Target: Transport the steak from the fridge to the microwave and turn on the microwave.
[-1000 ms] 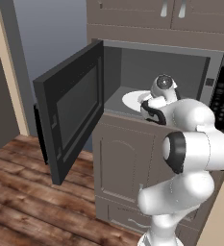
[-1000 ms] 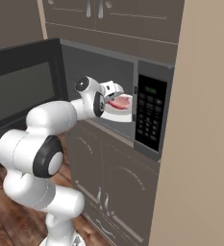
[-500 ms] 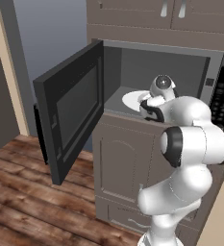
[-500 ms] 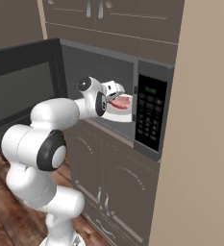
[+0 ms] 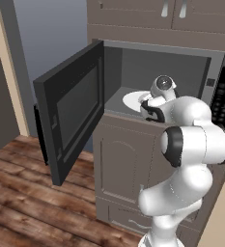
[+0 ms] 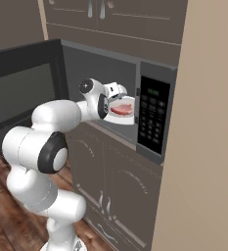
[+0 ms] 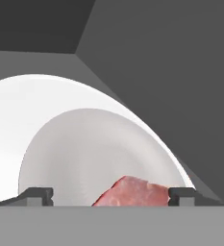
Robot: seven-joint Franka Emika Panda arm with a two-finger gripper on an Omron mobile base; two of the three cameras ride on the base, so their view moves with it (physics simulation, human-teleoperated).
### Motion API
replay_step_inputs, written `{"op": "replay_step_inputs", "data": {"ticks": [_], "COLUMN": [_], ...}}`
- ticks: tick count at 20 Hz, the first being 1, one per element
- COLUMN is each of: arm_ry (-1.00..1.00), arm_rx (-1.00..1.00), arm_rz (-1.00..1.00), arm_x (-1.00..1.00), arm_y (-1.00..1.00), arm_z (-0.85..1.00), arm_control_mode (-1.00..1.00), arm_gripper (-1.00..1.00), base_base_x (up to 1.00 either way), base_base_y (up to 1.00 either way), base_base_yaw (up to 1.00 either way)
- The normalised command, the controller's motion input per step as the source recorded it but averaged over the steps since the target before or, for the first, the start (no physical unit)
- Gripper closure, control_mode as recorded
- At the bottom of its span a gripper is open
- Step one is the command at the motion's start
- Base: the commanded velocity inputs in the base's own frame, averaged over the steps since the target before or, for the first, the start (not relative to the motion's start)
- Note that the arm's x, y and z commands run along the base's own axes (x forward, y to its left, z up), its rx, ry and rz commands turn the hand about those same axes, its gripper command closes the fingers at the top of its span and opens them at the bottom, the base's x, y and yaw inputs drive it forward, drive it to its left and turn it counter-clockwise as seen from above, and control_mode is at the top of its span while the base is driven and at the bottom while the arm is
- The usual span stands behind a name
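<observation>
Wood floor below; microwave (image 5: 133, 87) door open; steak (image 7: 135, 193) on turntable plate (image 7: 60, 144); end effector (image 7: 111, 194) spread apart.

Evenly and softly lit throughout, with no visible lamp and no hard cast shadows; flat rendered shading on the cabinet fronts (image 5: 133, 159) and wooden floor (image 5: 32, 193); dim inside the microwave (image 5: 181, 67); bright, nearly blown white on the turntable plate (image 7: 84, 125); slightly soft, low-resolution edges; no glare, no edge distortion
</observation>
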Motion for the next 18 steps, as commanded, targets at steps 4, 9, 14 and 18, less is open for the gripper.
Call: {"op": "replay_step_inputs", "data": {"ticks": [4,9,14,18], "arm_ry": [0.0,-0.08,-0.09,0.0], "arm_rx": [-0.01,-0.01,0.0,0.0], "arm_rz": [0.0,-0.01,-0.04,-0.11], "arm_x": [0.0,-0.45,-0.93,-0.98], "arm_y": [0.06,0.26,0.32,0.3], "arm_z": [0.01,0.19,0.32,0.45], "arm_control_mode": [-1.0,-1.0,-1.0,-1.0], "arm_gripper": [-1.0,-1.0,-1.0,-1.0], "base_base_x": [0.0,0.0,0.0,0.0], "base_base_y": [0.0,0.0,0.0,0.0], "base_base_yaw": [0.0,0.0,0.0,0.0]}}
